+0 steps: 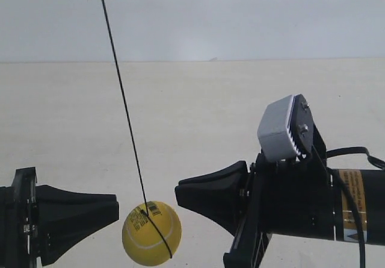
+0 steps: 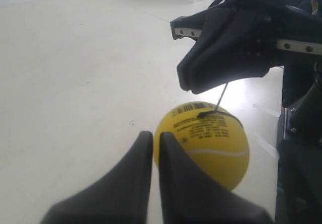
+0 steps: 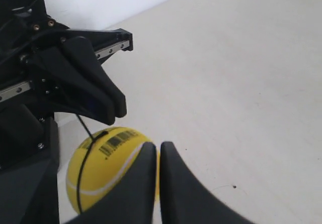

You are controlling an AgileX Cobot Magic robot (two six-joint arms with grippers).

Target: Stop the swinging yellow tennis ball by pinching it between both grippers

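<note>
– While the yellow tennis ball (image 1: 151,233) hangs on its black string (image 1: 123,99) between the two grippers, how should the pinch be made?

– It is to be made from both sides at once. In the exterior view the ball is seen low, just beside the gripper at the exterior view's left (image 1: 113,211) and a little under the tip of the gripper at the exterior view's right (image 1: 180,193). No contact can be confirmed on either side.

– Are the jaws parted?

– No. The left gripper (image 2: 155,139) is seen with its fingers drawn together on nothing, only a thin slit left between them, and the right gripper (image 3: 157,148) is seen the same. Each is thus offered as one blunt wedge, which is judged right for this step.

– What should be watched?

– Height, first. In the exterior view both tips appear to sit above the ball's middle, so they are probably best lowered until the push is aimed through its centre. Otherwise the ball may be squeezed downward and out. The string is slanted, so the ball is judged to be off its rest line, and the closing should be timed to it and kept slow and even. If one side is driven harder, the ball is likely to be knocked away. The string should be left free of the tips.
</note>
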